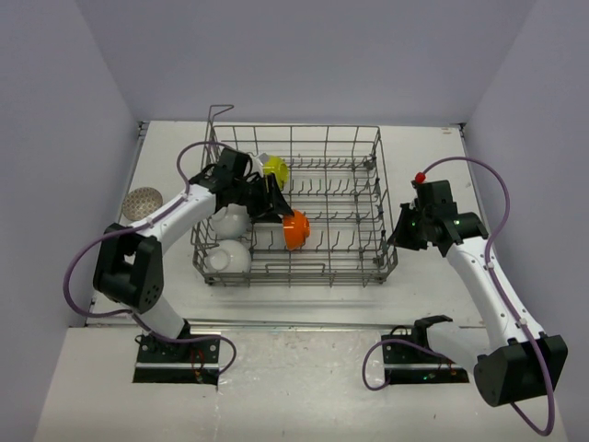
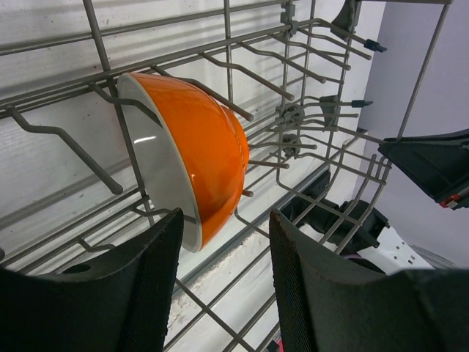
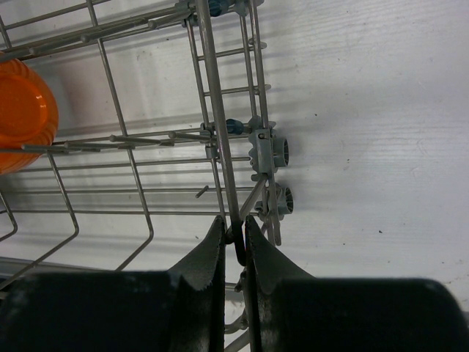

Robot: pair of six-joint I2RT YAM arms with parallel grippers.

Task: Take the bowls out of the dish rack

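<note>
one orange bowl (image 2: 198, 154) sits just ahead of the left claw (image 2: 226, 227)

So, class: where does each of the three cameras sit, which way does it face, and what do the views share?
Top external: above and behind the arms, looking down on the dish rack; left arm and right arm show whole.
Left wrist: reaching into the rack, looking past the open left pincer at the orange bowl propped on edge.
Right wrist: at the rack's right wall, looking along the wall wire that the right pincer clamps.
Shared: the orange bowl appears in all three.
</note>
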